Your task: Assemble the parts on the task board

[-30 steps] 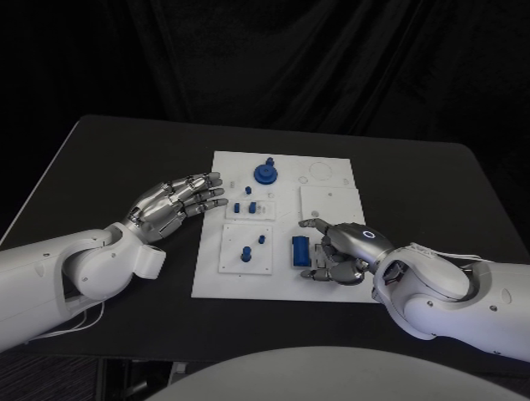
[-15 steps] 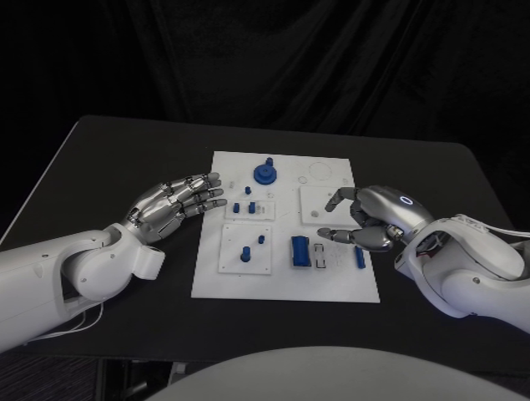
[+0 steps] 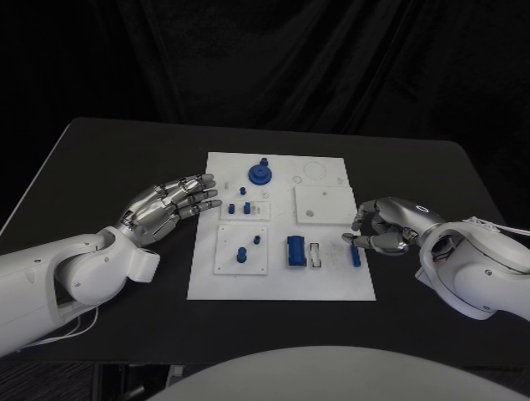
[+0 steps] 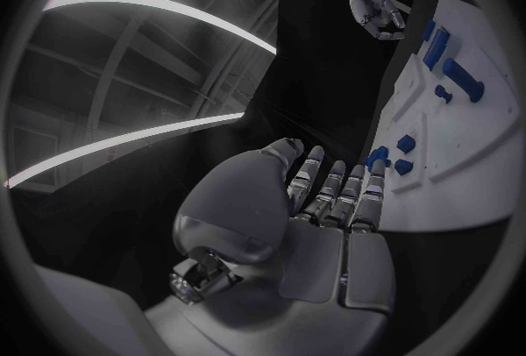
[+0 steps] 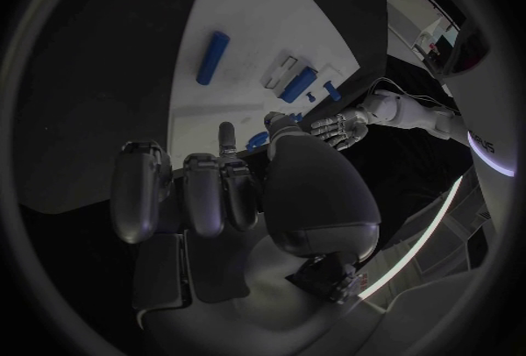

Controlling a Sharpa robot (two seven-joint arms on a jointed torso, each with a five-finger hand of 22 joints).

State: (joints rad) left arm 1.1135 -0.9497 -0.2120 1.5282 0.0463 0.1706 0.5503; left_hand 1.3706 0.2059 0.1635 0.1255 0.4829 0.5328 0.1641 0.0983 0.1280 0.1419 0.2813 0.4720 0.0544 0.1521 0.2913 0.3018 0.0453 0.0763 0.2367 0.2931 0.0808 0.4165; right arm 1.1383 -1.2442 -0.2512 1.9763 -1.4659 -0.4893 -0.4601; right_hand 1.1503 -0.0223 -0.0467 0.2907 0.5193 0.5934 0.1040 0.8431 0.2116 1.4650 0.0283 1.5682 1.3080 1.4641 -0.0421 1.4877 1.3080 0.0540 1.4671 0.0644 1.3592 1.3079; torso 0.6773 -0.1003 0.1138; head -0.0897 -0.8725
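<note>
The white task board (image 3: 280,276) lies mid-table. On it are a blue knob (image 3: 259,174), small blue pegs (image 3: 247,250), a blue block (image 3: 296,251) and a slim blue bar (image 3: 355,255) near the right edge. My right hand (image 3: 385,226) hovers at that edge, just beyond the bar, fingers curled in with nothing in them. In the right wrist view the bar (image 5: 211,56) lies on the board apart from the right hand (image 5: 219,198). My left hand (image 3: 169,205) is beside the board's left edge, fingers spread, holding nothing; the left wrist view shows this hand (image 4: 318,216) beside the board (image 4: 460,128).
Raised white sub-plates (image 3: 327,203) sit on the board, one bare. Black table (image 3: 108,159) surrounds the board on all sides, with its edges close behind the arms.
My right hand has drawn back from over the blue block to the board's right edge, uncovering the blue bar lying there. The left hand has stayed put.
</note>
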